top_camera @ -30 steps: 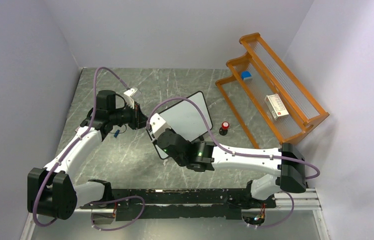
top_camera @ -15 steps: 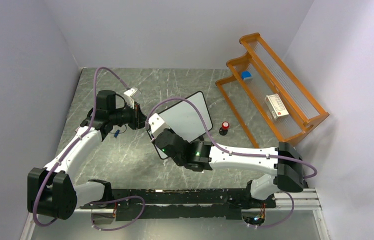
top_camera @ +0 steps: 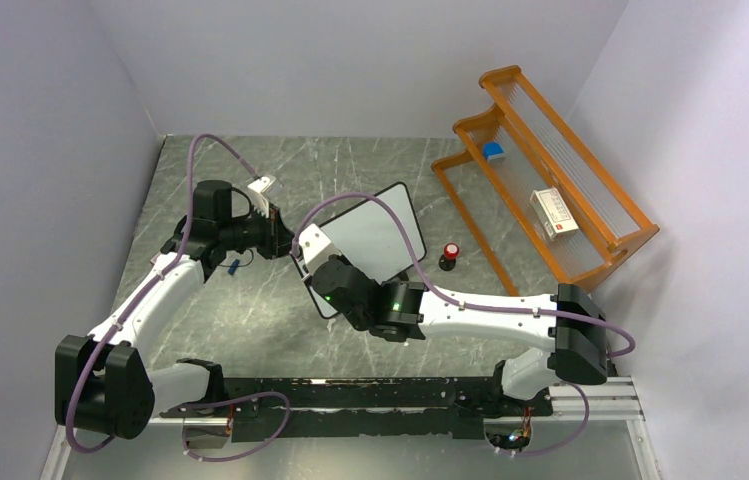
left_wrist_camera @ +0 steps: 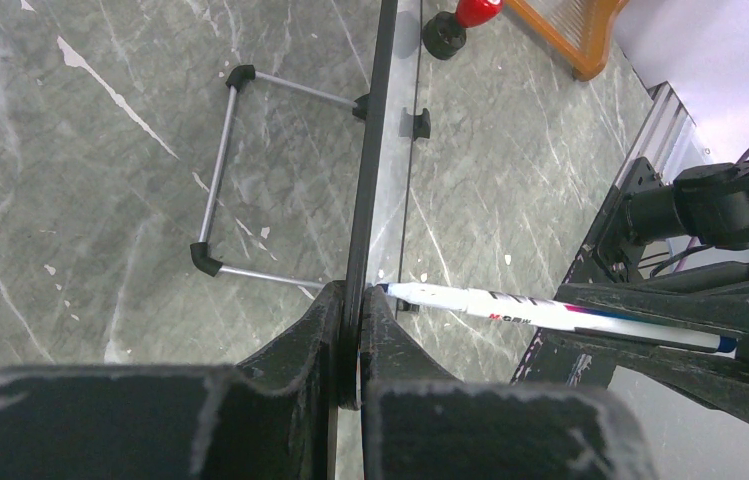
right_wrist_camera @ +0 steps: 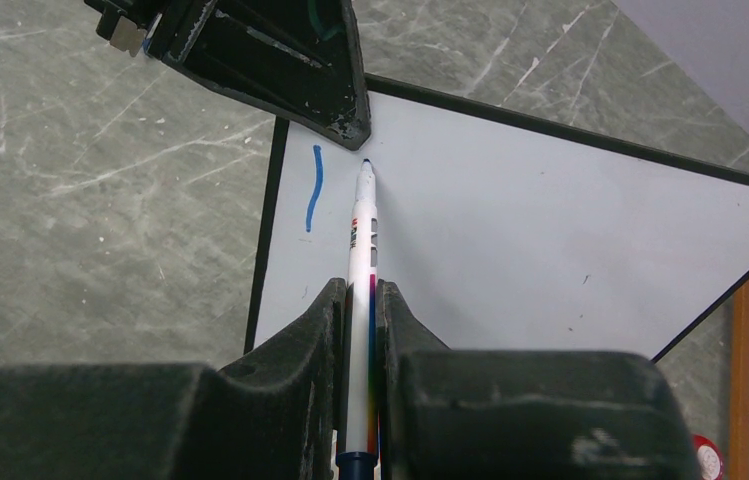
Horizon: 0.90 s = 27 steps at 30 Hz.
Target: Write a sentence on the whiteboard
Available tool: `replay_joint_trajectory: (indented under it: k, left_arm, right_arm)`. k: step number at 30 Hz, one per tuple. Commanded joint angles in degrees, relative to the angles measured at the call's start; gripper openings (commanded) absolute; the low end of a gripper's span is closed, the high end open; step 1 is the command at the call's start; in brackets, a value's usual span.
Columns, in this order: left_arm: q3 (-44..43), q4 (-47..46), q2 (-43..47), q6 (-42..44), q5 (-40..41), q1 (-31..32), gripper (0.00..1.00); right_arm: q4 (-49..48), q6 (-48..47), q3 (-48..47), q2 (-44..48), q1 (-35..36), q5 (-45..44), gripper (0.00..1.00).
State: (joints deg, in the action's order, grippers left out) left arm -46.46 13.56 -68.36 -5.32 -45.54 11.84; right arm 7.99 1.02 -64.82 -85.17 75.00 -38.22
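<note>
Whiteboard [top_camera: 375,232] stands propped on the grey surface [top_camera: 250,310], at mid-table between the two arms. Of the sentence, only one short blue stroke [right_wrist_camera: 314,190] shows, near the board's left edge.

Left gripper [left_wrist_camera: 350,312] – fingers pressed together on the board's black frame at that corner, right beside the stroke.

Right gripper [right_wrist_camera: 360,300] – pinching a white marker [right_wrist_camera: 361,235], whose tip sits at the board face just right of the stroke.
</note>
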Motion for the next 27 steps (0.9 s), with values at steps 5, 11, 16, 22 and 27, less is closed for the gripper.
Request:
replay_joint_trajectory:
  k: [5,11,16,22,27]
  left_arm:
    - [0.2,3.9,-1.6,2.6,5.0,0.3,0.05]
    - [0.1,3.9,-1.5,2.7,5.0,0.3,0.05]
    - [0.2,3.9,-1.4,2.6,5.0,0.3,0.05]
    - [0.1,4.0,-1.6,2.7,5.0,0.3,0.05]
    - [0.1,3.9,-1.6,2.7,5.0,0.3,0.05]
  right_arm:
    - [0.2,-0.2,-0.6,-0.5,-0.3,0.7,0.0]
    - [1.7,0.1,-1.2,-1.2,-0.2,2.1,0.0]
    - [3.3,0.5,-1.6,-1.7,-0.3,2.8,0.0]
    - [4.4,1.2,-1.7,-1.7,-0.2,4.6,0.0]
    - [5.4,1.5,-1.8,-1.7,-0.2,5.7,0.0]
